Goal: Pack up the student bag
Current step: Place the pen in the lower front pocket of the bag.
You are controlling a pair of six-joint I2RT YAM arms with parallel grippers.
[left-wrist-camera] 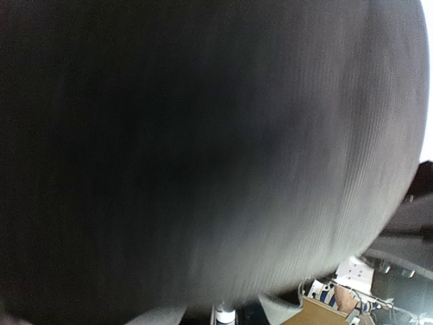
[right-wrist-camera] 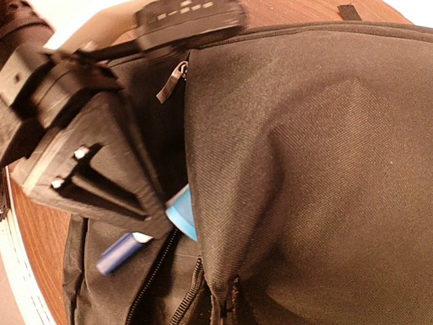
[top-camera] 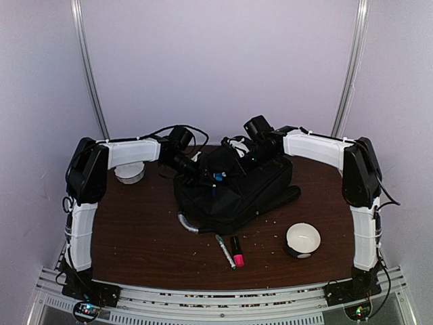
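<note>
The student bag (top-camera: 237, 193), a large black backpack, lies mid-table with its grey-trimmed handle (top-camera: 188, 224) toward the front. My left gripper (top-camera: 204, 177) reaches into its open pocket. Black fabric (left-wrist-camera: 203, 149) fills the left wrist view, and a blue-and-white marker (left-wrist-camera: 224, 315) sits between my grey fingers (left-wrist-camera: 154, 317). The right wrist view shows that marker (right-wrist-camera: 122, 252) sticking out below the left gripper (right-wrist-camera: 101, 169), beside a light-blue piece (right-wrist-camera: 183, 213) at the pocket mouth. My right gripper (top-camera: 249, 160) is over the bag's far side. Bag fabric (right-wrist-camera: 304, 169) tents up toward its hidden fingers.
Two markers lie in front of the bag, one white and black (top-camera: 224, 250), one with a pink end (top-camera: 237, 252). A white bowl (top-camera: 302, 238) stands front right. A white round object (top-camera: 129, 172) sits at the back left under the left arm.
</note>
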